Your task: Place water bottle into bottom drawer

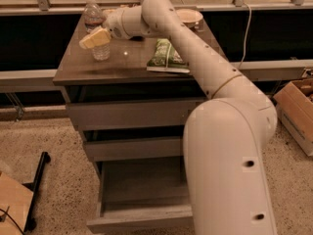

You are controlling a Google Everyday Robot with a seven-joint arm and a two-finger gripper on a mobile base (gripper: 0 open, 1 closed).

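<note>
The water bottle (92,18), clear with a white cap, stands upright at the back left of the cabinet top (117,67). My gripper (94,37) reaches in from the right and lies across the bottle's middle, hiding that part; the bottle's base (101,53) shows below it on the top. The bottom drawer (142,213) is pulled out, and the part of its inside that I can see is empty. My arm hides its right side.
A green snack bag (166,56) lies on the cabinet top to the right of the bottle. A bowl (189,16) sits at the back right. The middle drawer (132,148) stands slightly out. A cardboard box (297,106) is on the floor at right, a black stand leg (36,182) at left.
</note>
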